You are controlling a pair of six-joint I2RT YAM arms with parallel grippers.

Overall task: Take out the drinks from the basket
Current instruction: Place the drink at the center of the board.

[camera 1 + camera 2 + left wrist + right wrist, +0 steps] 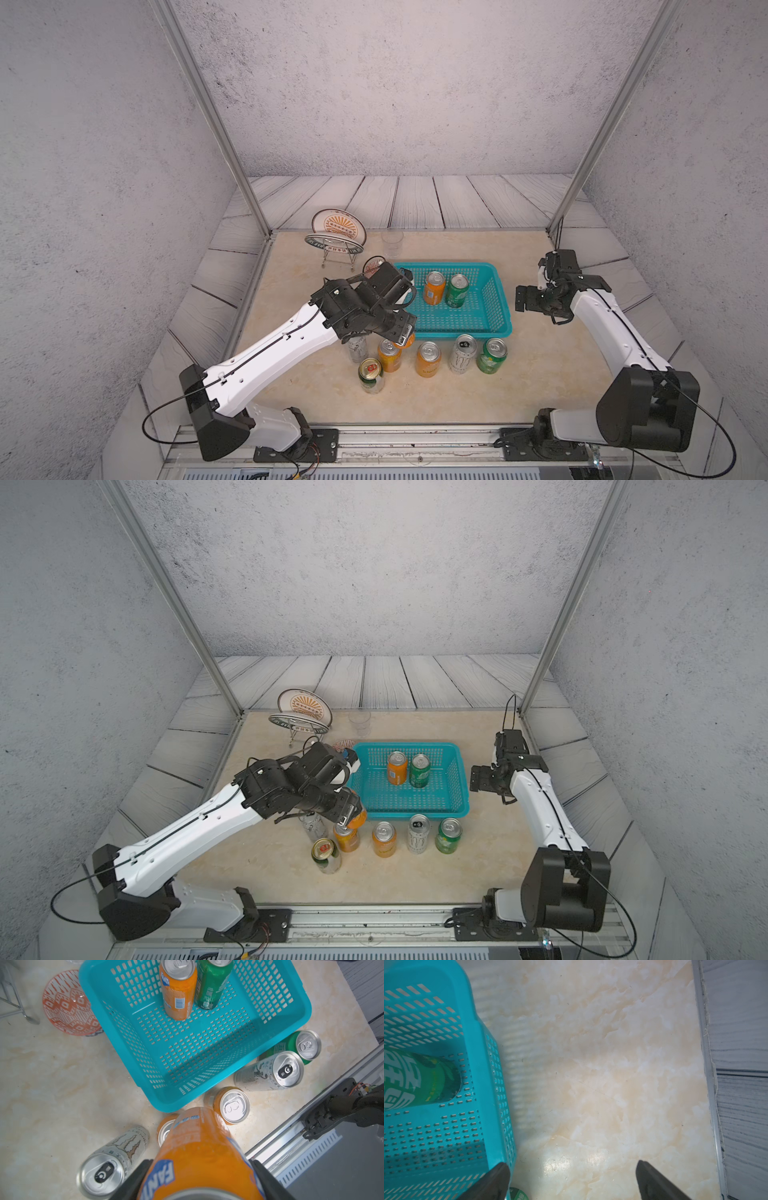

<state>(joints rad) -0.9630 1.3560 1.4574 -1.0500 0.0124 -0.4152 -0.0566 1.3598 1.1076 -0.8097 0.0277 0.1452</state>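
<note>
And the left gripper pinches the held orange can just off the front-left corner of the basket, right above a standing orange can. Better to slide to bare tabletop, then lower upright. The right gripper hangs spread, empty. Only the left wrist view shows that grip; both top views catch just an orange sliver.

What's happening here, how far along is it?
The left gripper is shut on an orange can, holding it over the table just outside the basket's front corner. It is above the six cans that stand in front of the basket. A second orange can and a green can stand upright inside the basket, not yet taken out. The right gripper is open and empty, beside the basket's other end.
</note>
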